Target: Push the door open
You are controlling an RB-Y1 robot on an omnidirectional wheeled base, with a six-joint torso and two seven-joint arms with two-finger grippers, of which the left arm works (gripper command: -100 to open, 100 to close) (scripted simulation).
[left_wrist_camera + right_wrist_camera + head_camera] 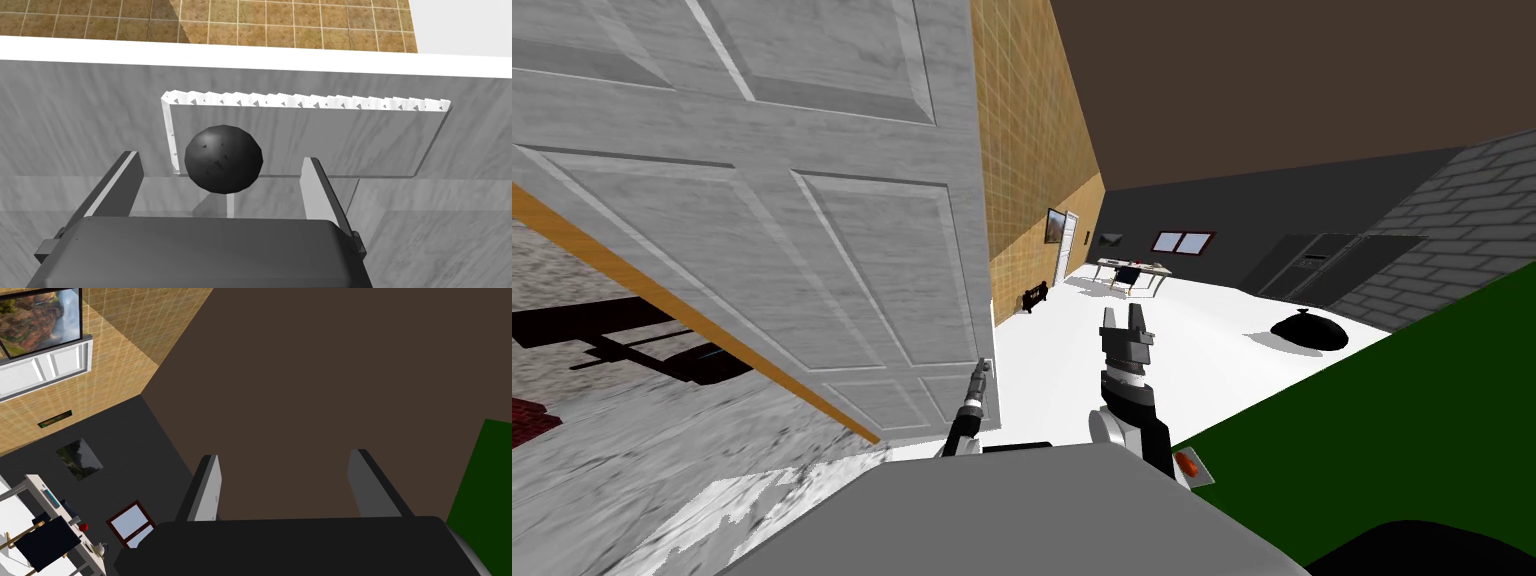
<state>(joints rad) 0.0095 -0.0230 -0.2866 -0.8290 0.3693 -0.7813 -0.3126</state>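
Note:
A pale grey panelled door point(812, 250) stands at my left, its free edge near the middle of the head view. My left gripper point(982, 372) is at that edge, low on the door. In the left wrist view its fingers point(125, 175) stand open on either side of a dark round knob point(223, 158), with gaps on both sides. The knob sits on a pale backplate point(350, 135) on the door face point(75, 125). My right gripper point(1125, 322) is raised to the right of the door, open and holding nothing point(285, 483).
An ochre tiled wall point(1022, 180) runs back from the door's edge. A white floor point(1192, 330) stretches ahead to a table with a chair point(1132, 270) and a black mound point(1309, 330). A dark green wall point(1412, 430) is close on my right.

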